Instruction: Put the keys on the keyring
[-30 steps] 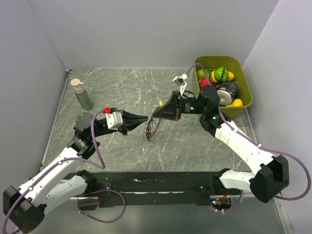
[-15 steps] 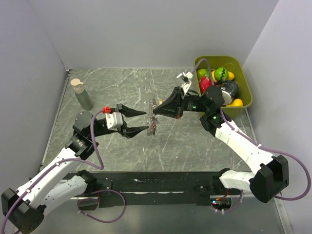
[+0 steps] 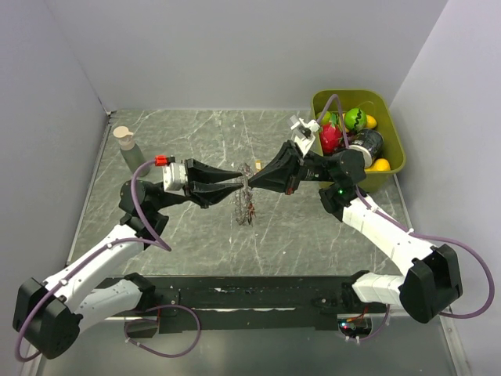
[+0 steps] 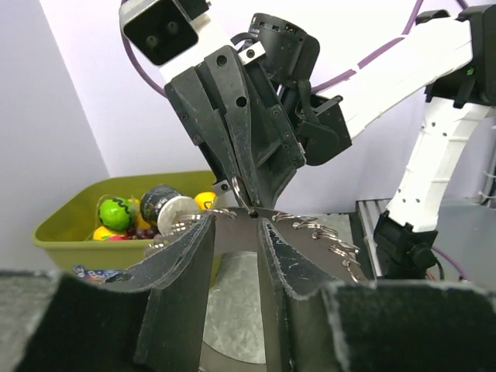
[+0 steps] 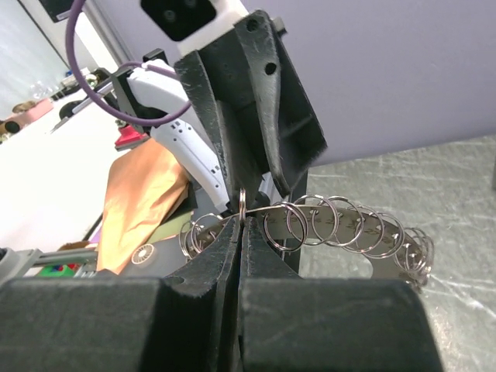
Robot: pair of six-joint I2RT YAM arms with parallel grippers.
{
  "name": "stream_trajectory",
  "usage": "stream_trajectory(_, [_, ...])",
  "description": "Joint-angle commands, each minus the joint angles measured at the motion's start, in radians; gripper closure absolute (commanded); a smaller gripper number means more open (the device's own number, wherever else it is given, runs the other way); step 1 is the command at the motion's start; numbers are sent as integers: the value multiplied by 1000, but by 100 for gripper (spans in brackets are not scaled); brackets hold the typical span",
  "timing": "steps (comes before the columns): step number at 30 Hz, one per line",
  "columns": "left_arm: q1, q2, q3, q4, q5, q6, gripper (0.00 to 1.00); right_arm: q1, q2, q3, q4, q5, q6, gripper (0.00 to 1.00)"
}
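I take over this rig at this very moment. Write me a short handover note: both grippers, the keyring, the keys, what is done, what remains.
Right gripper: shut on the keyring, holding it up.
Left gripper: jaws apart, tips at the ring facing the right gripper, clamping nothing I can see.
Keyring: hangs between the two grippers, fringed with small silvery pieces.
Keys: no loose coloured key in either gripper; none clearly visible elsewhere.
Done: ring picked up and presented.
Left: probably fetch each key and thread it on.
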State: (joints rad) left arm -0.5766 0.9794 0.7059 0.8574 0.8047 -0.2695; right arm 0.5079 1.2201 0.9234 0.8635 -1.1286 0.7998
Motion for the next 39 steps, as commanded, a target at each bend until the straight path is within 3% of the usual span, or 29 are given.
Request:
stream_trajectory(1, [3,7,18,120,36,-60,66,-3,-19,8,98,-3,7,100])
stream_trajectory(16, [3,59,43,137,50,-89,65,0,-30,11,17,10,-50,100])
stream_trajectory(24, [-5,91,69,127,70,-88,79,9,-25,20,-46,23,-94,100])
stream_trajectory(32, [-8,99,73,114,77,-82,79,11,-27,22,-104,35,-140,100])
stream_trajectory(34, [-11,104,79,100,88,-71,85,12,-28,22,-110,38,-145,100])
stream_trajectory(35, [-12,105,83,91,94,-65,95,12,-30,22,-109,38,-143,100])
stream_trajectory(36, [-12,107,90,80,103,-57,99,12,-30,20,-110,39,-146,100])
stream_trajectory(39, [-16,104,92,49,100,-36,99,14,-33,22,-112,41,-145,100])
